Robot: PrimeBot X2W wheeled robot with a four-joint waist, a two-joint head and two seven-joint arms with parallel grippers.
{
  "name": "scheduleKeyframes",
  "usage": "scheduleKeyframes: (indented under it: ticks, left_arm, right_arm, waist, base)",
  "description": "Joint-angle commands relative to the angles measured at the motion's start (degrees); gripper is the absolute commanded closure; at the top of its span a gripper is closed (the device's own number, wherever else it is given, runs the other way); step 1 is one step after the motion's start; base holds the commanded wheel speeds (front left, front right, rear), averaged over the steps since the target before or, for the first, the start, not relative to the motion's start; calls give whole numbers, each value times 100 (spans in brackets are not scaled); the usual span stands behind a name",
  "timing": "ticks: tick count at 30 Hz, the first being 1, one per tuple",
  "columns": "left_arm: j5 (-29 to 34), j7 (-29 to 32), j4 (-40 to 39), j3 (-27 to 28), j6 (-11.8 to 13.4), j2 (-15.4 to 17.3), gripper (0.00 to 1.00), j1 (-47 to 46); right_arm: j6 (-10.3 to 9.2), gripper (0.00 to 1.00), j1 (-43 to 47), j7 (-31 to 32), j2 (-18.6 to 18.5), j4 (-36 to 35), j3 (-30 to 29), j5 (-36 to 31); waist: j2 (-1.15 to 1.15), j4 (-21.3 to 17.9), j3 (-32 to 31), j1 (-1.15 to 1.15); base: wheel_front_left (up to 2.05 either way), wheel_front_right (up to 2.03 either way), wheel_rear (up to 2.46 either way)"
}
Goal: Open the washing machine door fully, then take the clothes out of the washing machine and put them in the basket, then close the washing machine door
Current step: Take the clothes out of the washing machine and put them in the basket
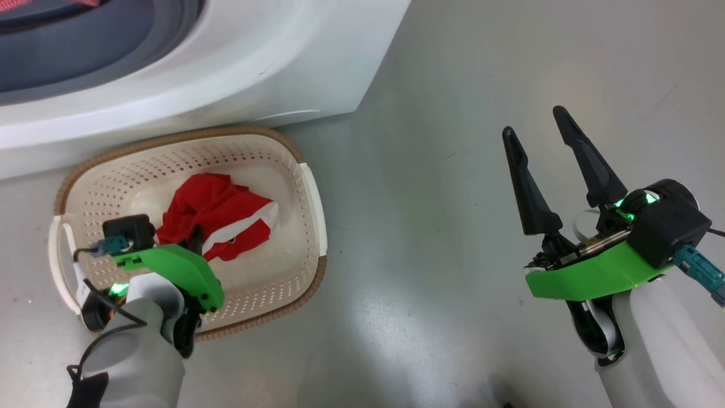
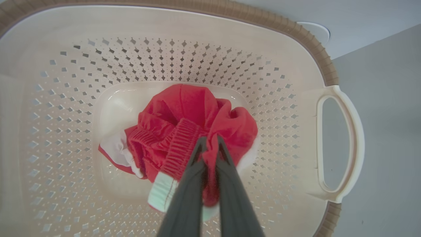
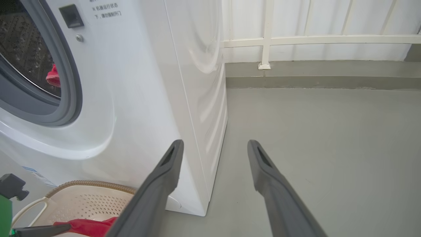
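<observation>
Looks-wise both arms match. The right hand (image 1: 533, 121) has two long matte-black fingers (image 1: 589, 164), wide at the base and tapering to rounded tips, each with a shallow recessed slot near the tip. Right behind the hand sits a bright green printed bracket (image 1: 595, 275), and on that there's a chunky black camera box (image 1: 668, 224) with a teal plug (image 1: 702, 272) sticking out. A green light (image 1: 626, 208) glows at the fingers' base. The forearm (image 1: 662, 351) behind is smooth off-white. The left hand (image 2: 210, 140) gets the same green bracket, black box and teal plug, plus a thin black cable (image 1: 99, 338) looping along its pale forearm.
</observation>
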Motion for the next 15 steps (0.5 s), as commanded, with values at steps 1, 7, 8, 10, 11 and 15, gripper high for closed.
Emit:
scheduleKeyframes:
  ticks: [1, 7, 8, 10, 11, 15]
  left_arm:
    - [-54, -116, -22, 78, -18, 200, 100, 98]
    - [-113, -439, 18, -3, -35, 155, 0, 254]
    - [-124, -479, 20, -17, -37, 148, 0, 296]
    - [-135, -559, -5, -48, -39, 139, 0, 382]
    - [-150, -592, -41, -57, -40, 135, 0, 431]
    - [-217, -661, -303, -95, -41, 126, 0, 645]
  right_arm:
    - [35, 0, -1, -36, 30, -108, 111, 38]
    - [35, 0, 53, -36, 50, 26, 52, -6]
    - [35, 0, 62, -36, 46, 49, 37, -27]
    - [35, 0, 87, -36, 41, 87, 2, -50]
    - [35, 0, 105, -36, 43, 99, -28, -49]
    - [35, 0, 226, -36, 88, 149, -265, -31]
  waist:
    - [0, -12, -39, 0]
    - [0, 21, -288, 0]
    - [0, 34, -348, 0]
    - [0, 68, -481, 0]
    - [0, 90, -557, 0]
    - [0, 208, -867, 0]
  base:
    - [0, 0, 0]
    - [0, 0, 0]
    - [0, 0, 0]
    - [0, 0, 0]
    - [0, 0, 0]
    - [0, 0, 0]
